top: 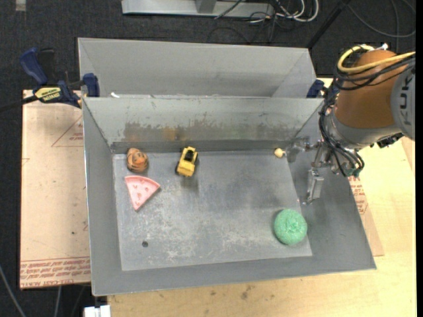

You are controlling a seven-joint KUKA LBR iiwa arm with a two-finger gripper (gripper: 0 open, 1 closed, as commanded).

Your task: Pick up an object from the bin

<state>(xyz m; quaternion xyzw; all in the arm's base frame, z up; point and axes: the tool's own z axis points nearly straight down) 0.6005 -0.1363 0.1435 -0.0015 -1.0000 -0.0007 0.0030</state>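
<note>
The tool (312, 189) is hanging low inside the grey bin (218, 230), close to the right wall. It is pointing down at the bin floor. I can tell that the tool is open, because its two grey fingers are spread apart. The arm (367, 91) is reaching in over the right rim of the bin, and its big orange part is sitting above the back right corner.

Near the tool is a green ball (291, 227). It is round and fuzzy looking. It is lying on the bin floor near the front right corner. It is sitting a little nearer the front edge than the tool, and the two are not touching.

A small tan bit (279, 153) is lying near the back wall, not far from the tool.

The other toys are lying well apart from the tool, over on the left half of the bin. A yellow toy truck (188, 161) is standing near the back wall. A brown and orange lump (137, 158) is sitting in the back left corner. Just in front of it, a pink watermelon slice (141, 191) is lying flat, with its point aiming toward the middle of the bin. A tiny dark speck (145, 244) is lying near the front left corner.
</note>
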